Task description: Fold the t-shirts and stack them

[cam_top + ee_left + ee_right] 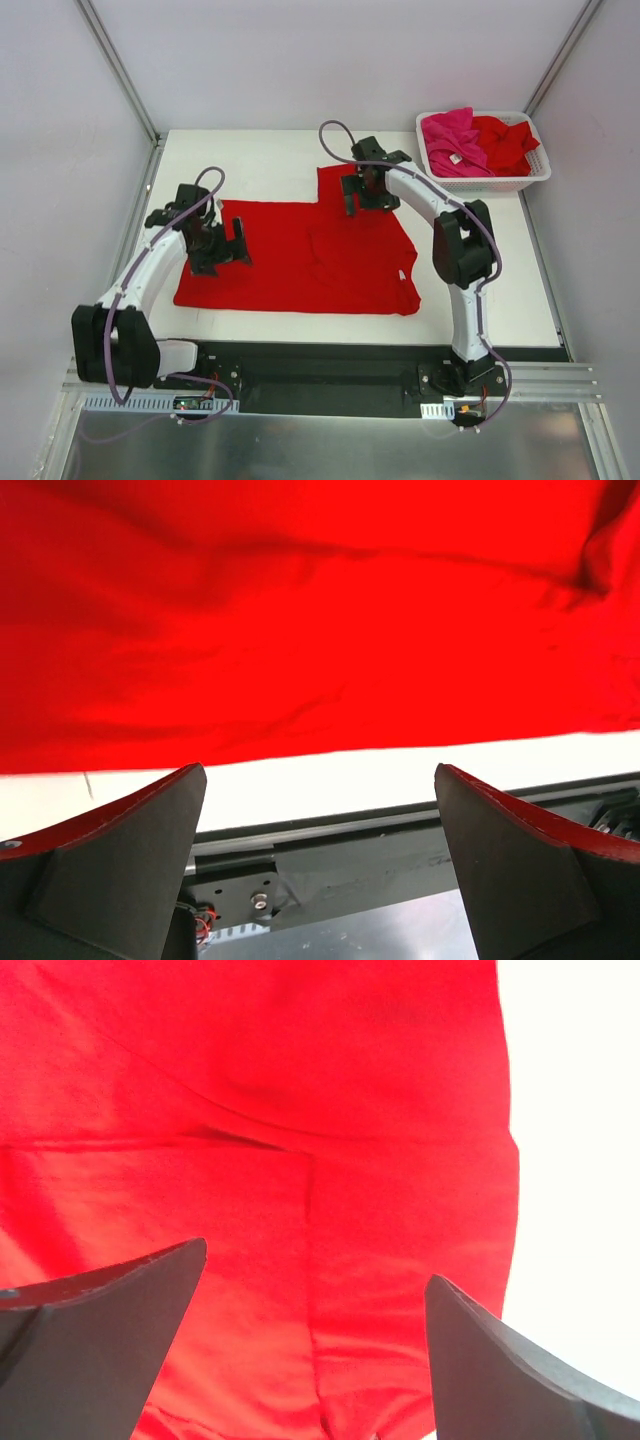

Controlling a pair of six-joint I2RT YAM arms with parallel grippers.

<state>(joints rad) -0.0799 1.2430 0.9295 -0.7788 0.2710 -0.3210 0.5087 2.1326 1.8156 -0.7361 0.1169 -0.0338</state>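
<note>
Red cloth, one t-shirt (pixel 300 262), lies on the white table (pixel 250 155) with its near side folded in, and its far sleeve is partly hidden under the right gripper (pixel 365 200), whose jaws stand wide apart and grasp nothing. We see the left gripper (pixel 243 245) equally wide and empty at the shirt's left edge. In the basket (pixel 535 178) a pink t-shirt (pixel 450 135) and a red bundle (pixel 505 142) lie crumpled, too bunched for us to count.

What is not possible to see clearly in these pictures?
- Top view: number of shirts in the basket; they lie bunched together.
- Top view: print on the white label of the pink shirt, too small.
- Both wrist views: the outline of the partly folded red t-shirt, cut off by the edges.
</note>
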